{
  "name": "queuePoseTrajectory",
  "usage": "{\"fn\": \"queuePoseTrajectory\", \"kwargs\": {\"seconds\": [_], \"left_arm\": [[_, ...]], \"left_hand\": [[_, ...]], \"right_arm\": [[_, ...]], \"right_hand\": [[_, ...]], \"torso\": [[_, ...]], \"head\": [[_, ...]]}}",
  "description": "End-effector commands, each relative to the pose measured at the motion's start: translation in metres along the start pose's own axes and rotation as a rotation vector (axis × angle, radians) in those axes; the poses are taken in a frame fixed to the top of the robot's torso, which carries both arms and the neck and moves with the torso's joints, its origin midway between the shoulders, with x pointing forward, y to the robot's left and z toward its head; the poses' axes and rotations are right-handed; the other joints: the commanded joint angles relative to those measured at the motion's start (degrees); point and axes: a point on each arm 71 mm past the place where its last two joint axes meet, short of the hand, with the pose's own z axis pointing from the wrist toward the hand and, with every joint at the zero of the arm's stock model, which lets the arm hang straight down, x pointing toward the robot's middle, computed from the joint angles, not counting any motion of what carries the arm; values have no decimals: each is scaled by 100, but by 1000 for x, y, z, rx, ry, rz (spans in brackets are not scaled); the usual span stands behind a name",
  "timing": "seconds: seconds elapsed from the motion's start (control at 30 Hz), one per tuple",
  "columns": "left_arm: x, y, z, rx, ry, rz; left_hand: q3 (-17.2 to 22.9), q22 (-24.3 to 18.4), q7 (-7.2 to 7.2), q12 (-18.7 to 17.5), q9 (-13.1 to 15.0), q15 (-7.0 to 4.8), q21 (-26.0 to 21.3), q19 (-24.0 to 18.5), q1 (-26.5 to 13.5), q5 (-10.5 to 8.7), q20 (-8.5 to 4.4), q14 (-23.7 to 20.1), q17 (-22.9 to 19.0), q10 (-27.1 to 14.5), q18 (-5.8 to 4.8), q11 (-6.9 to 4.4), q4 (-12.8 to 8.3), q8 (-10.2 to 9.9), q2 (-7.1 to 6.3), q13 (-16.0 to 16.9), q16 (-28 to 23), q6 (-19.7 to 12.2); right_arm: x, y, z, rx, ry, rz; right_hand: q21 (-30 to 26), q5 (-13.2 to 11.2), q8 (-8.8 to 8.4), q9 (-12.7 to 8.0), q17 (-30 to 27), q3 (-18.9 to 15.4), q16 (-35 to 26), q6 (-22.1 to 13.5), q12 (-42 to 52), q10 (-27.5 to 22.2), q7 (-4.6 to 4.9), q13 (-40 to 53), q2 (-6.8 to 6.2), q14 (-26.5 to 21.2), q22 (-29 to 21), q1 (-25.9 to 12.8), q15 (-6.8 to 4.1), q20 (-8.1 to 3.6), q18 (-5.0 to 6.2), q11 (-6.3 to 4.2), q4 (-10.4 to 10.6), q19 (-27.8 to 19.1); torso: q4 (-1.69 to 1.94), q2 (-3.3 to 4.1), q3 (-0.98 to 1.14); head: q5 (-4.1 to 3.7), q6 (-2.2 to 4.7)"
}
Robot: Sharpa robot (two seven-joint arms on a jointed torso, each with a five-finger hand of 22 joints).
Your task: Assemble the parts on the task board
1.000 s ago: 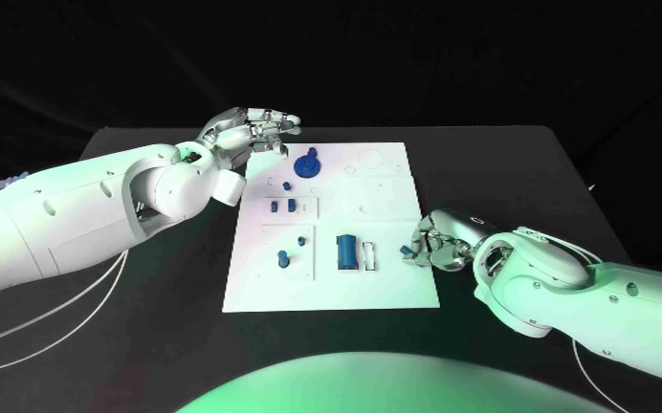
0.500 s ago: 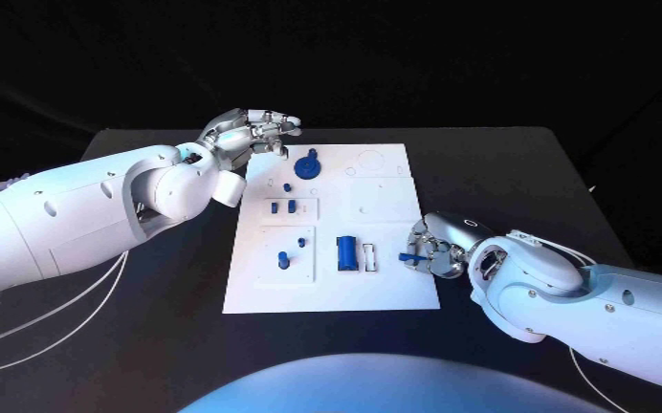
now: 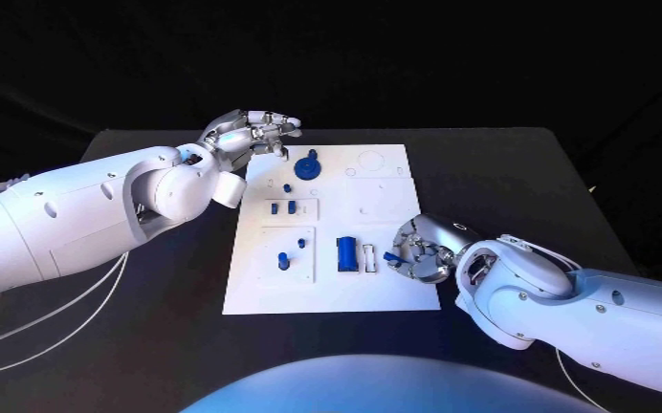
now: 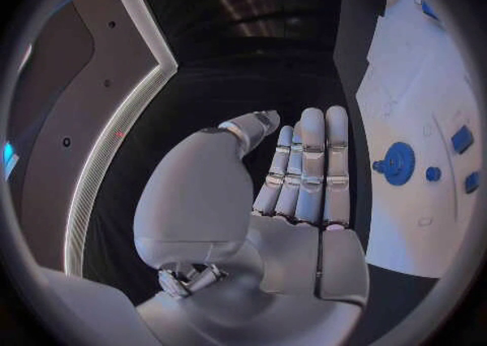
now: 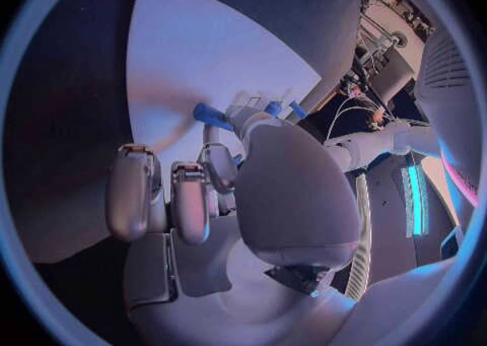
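One small blue part point(image 3: 395, 258) pinched in right hand point(image 3: 422, 249) fingers, now carried inward over task board point(image 3: 393, 184) near-right corner, insertion next prob.; left hand point(image 3: 252, 133) idle, fingers straight.

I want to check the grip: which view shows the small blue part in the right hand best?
The right wrist view: the small blue part sticks out clearly past the right hand's fingertips, over the task board. The head view shows it as a tiny speck against the hand. In the left wrist view that hand is far off, the part unclear.
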Motion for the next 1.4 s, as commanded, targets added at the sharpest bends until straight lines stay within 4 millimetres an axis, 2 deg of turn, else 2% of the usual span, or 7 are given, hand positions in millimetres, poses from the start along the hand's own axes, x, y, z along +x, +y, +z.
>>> {"fn": "queuePoseTrajectory", "kwargs": {"seconds": [0.03,0.47,0.67,0.93,1.23,1.3,1.4], "left_arm": [[4,-1,1,6,25,-4],[5,-1,1,6,29,-5],[6,0,1,5,31,-6],[6,0,2,4,35,-6],[7,0,2,2,38,-6],[7,0,2,1,38,-6],[7,0,2,1,39,-6]], "left_hand": [[6,-5,14,19,6,-1,-28,18,-57,22,27,-32,-7,-34,36,6,31,26,15,-10,-11,-38],[11,-10,14,24,8,-2,-34,24,-50,24,26,-32,-8,-35,37,5,30,31,19,-12,-9,-41],[11,-10,14,24,8,-2,-34,24,-50,24,26,-32,-8,-35,37,5,30,31,19,-12,-9,-41],[11,-10,14,24,8,-2,-34,24,-50,24,26,-32,-8,-35,37,5,30,31,19,-12,-9,-41],[11,-10,14,24,8,-2,-34,24,-50,24,26,-32,-8,-35,37,5,30,31,19,-12,-9,-41],[11,-10,14,24,8,-2,-34,24,-50,24,26,-32,-8,-35,37,5,30,31,19,-12,-9,-41],[11,-10,14,24,8,-2,-34,24,-50,24,26,-32,-8,-35,37,5,30,31,19,-12,-9,-41]], "right_arm": [[2,3,2,2,10,71],[8,10,10,-1,44,103],[10,14,14,-6,44,108],[12,18,19,-10,44,108],[14,18,24,-4,57,96],[14,17,24,0,61,91],[15,16,25,6,64,82]], "right_hand": [[27,19,32,19,656,444,12,-6,22,23,-35,12,7,424,1117,-85,-36,-44,-103,13,-399,110],[114,-69,61,72,713,545,32,40,137,99,-36,107,100,437,1137,-735,-36,-43,-118,12,-237,142],[139,-208,65,83,727,546,37,77,190,134,-37,154,163,440,1143,-1052,-36,-44,-122,12,-119,151],[147,-236,67,87,738,549,41,95,233,157,-40,189,193,442,1144,-1145,-37,-44,-123,11,-83,154],[147,-296,71,92,741,530,42,118,256,174,-44,208,197,443,1144,-1273,-40,-46,-123,7,-52,154],[136,-357,68,93,733,516,40,120,251,173,-43,207,191,441,1141,-1337,-40,-46,-121,8,-44,150],[128,-631,59,93,727,470,37,133,251,173,-39,214,191,440,1139,-1514,-36,-44,-120,12,-28,147]], "torso": [[20,5,-3],[11,5,-2],[13,5,-1],[22,7,-2],[9,4,-2],[10,0,-5],[11,1,-6]], "head": [[-4,-7],[16,-18],[13,-18],[15,-27],[31,-36],[32,-40],[30,-41]]}}
